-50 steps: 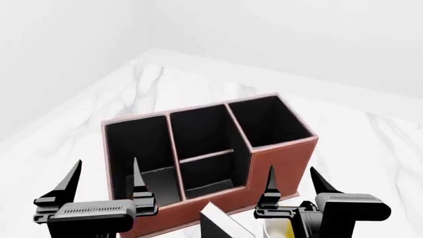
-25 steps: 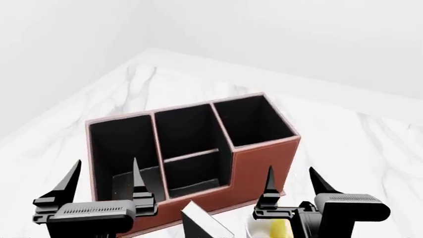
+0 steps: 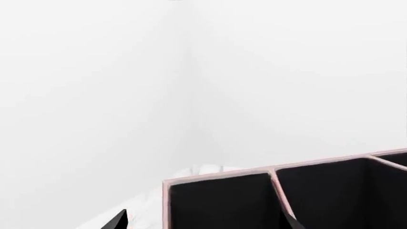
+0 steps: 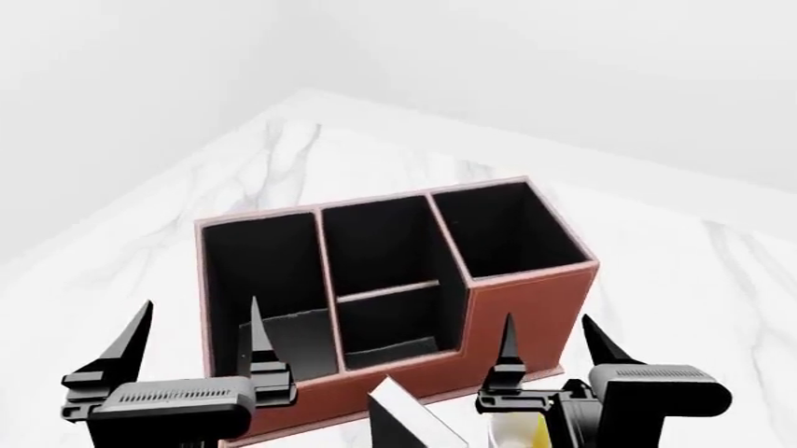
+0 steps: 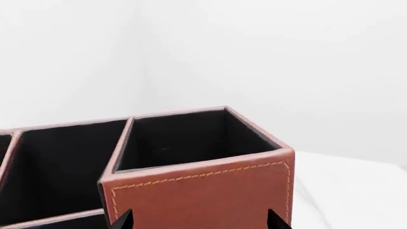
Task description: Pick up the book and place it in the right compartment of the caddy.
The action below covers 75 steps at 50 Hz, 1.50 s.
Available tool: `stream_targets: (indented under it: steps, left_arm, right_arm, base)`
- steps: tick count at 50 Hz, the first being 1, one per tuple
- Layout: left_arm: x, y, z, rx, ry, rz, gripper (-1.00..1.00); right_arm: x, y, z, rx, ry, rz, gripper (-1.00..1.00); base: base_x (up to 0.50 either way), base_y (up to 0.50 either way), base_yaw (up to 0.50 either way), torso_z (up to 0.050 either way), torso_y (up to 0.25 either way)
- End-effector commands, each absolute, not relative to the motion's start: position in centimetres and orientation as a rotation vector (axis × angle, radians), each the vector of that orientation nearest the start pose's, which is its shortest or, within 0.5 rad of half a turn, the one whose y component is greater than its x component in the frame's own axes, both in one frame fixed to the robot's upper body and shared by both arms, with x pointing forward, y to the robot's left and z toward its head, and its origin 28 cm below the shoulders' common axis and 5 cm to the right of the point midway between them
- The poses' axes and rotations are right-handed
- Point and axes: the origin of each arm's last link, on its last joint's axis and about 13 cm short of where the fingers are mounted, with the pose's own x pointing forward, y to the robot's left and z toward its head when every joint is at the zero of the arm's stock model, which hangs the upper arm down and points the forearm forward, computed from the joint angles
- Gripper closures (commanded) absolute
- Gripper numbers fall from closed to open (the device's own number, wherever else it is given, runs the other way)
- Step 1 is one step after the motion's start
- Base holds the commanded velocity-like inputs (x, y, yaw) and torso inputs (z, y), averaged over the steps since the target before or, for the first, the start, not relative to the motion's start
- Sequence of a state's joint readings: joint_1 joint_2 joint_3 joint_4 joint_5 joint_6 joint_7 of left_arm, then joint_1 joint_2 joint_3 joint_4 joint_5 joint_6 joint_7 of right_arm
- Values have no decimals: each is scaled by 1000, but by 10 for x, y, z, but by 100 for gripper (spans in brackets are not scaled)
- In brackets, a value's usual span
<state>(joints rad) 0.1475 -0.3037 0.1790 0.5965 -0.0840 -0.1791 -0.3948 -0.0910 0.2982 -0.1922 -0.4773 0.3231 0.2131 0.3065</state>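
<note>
Caddy (image 4: 529,313) — mid-frame on the marble table (image 4: 187,205), shifted right since half a second ago. Book (image 4: 405,420) — bottom centre, near its front wall. Left claw (image 4: 200,327), right claw (image 4: 548,336) — both spread, empty, unmoved in frame.

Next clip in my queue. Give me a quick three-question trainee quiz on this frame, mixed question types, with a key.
1. True or false: the book already sits inside the caddy.
2. Which section is tallest? A) the sloped end B) the split middle C) the right compartment
3. In a word, how do the jaws of the left gripper and right gripper stand?

Key: 1 false, it lies on the table in front of the caddy, beside the mug; 2 C; 3 open, both empty.
</note>
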Motion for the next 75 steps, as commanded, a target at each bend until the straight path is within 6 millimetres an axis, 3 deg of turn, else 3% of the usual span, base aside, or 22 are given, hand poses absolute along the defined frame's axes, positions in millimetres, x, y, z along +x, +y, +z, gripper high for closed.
stream_targets:
  steps: [1, 48, 59, 75]
  left_arm:
    - [168, 215, 95, 113, -253, 113, -100]
    - [169, 212, 91, 116, -234, 99, -100]
    - [170, 213, 91, 127, -233, 105, -100]
    - [172, 214, 89, 131, -224, 112, -100]
  right_arm:
    - [180, -102, 77, 65, -86, 19, -100]
    - [178, -106, 76, 81, -68, 24, -100]
    - [162, -115, 82, 48, -8, 244, -100]
    - [137, -126, 96, 80, 113, 407, -100]
  base:
    - [0, 0, 0, 0, 0]
    - [0, 0, 0, 0, 0]
    - [0, 0, 0, 0, 0]
    - [0, 0, 0, 0, 0]
